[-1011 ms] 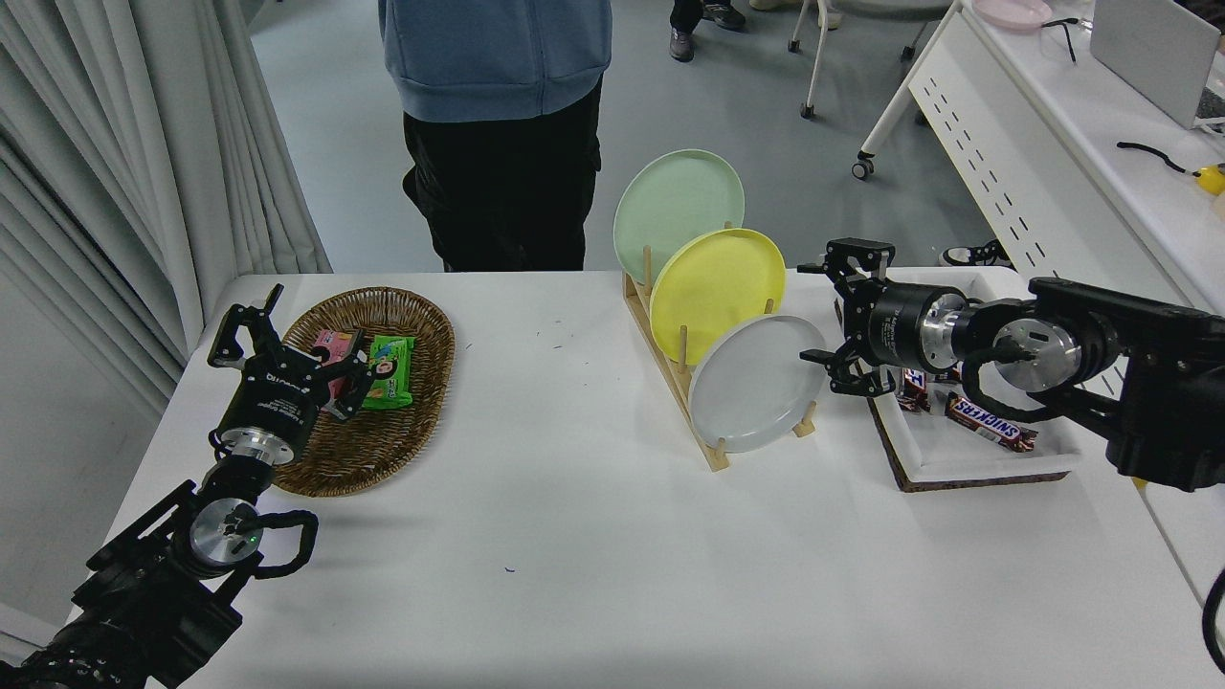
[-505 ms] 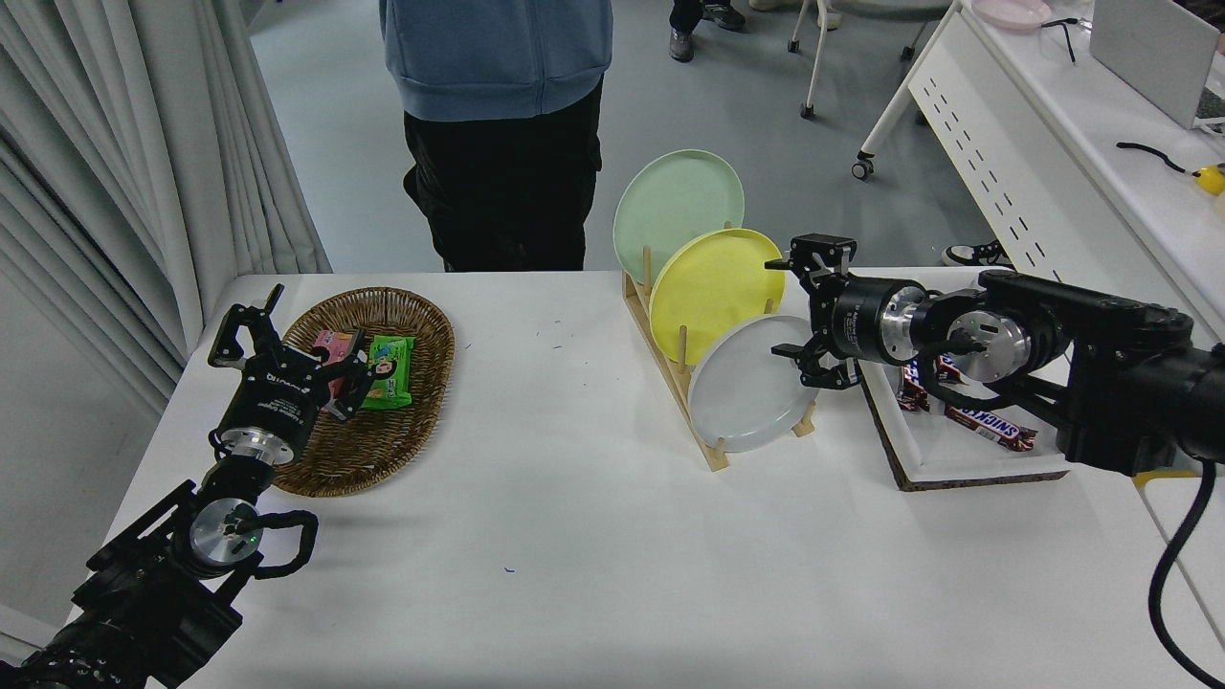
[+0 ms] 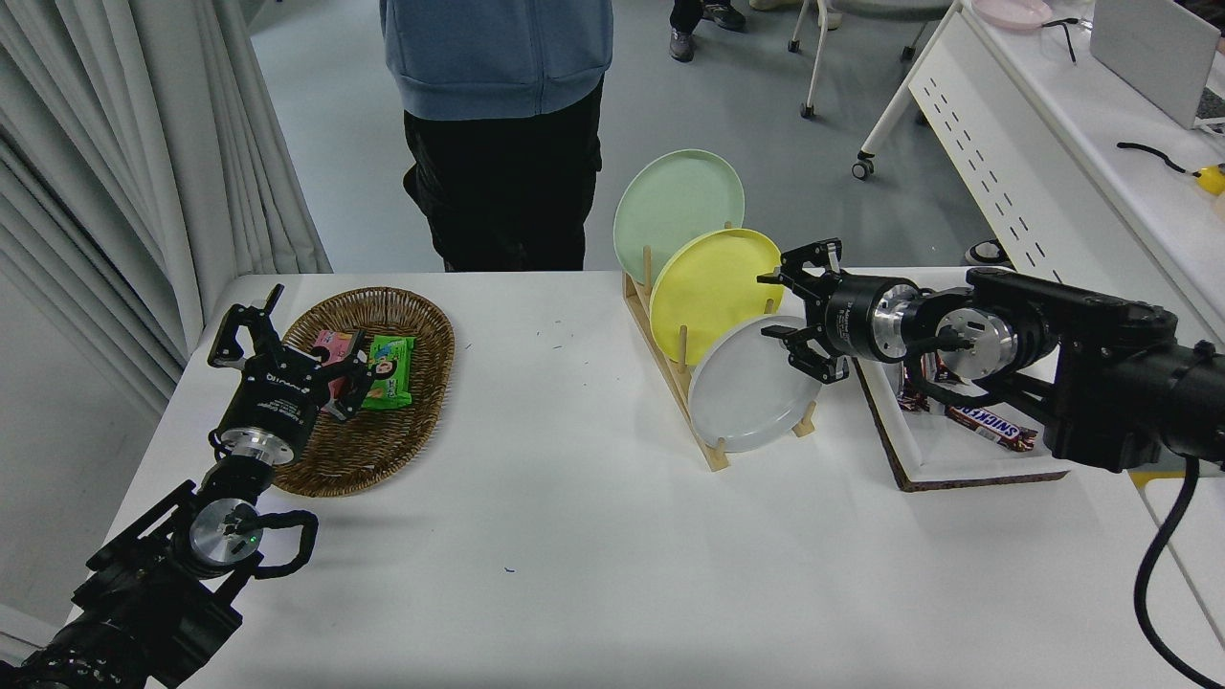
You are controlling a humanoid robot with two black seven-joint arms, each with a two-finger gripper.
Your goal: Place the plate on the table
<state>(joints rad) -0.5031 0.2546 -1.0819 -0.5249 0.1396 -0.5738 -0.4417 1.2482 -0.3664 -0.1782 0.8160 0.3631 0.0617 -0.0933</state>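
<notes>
The light grey plate (image 3: pixel 751 388) stands tilted in the front slot of a wooden rack (image 3: pixel 681 378) on the white table (image 3: pixel 593 536). A yellow plate (image 3: pixel 713 287) and a pale green plate (image 3: pixel 675 206) stand behind it in the same rack. My right gripper (image 3: pixel 777 308) is open at the grey plate's upper right rim, one finger above the rim and one in front of the plate's face. It holds nothing. My left gripper (image 3: pixel 263 335) is parked open at the lower left, over a basket's edge.
A wicker basket (image 3: pixel 383 383) with snack packs lies at the left. A white tray (image 3: pixel 957 450) with chocolate bars lies right of the rack, under my right arm. A person (image 3: pixel 498 115) stands at the far edge. A white desk (image 3: pixel 1053 124) stands at the right.
My right gripper has moved left from over the tray to the grey plate's upper right rim and has turned a little. The plates and the left arm have not moved.
</notes>
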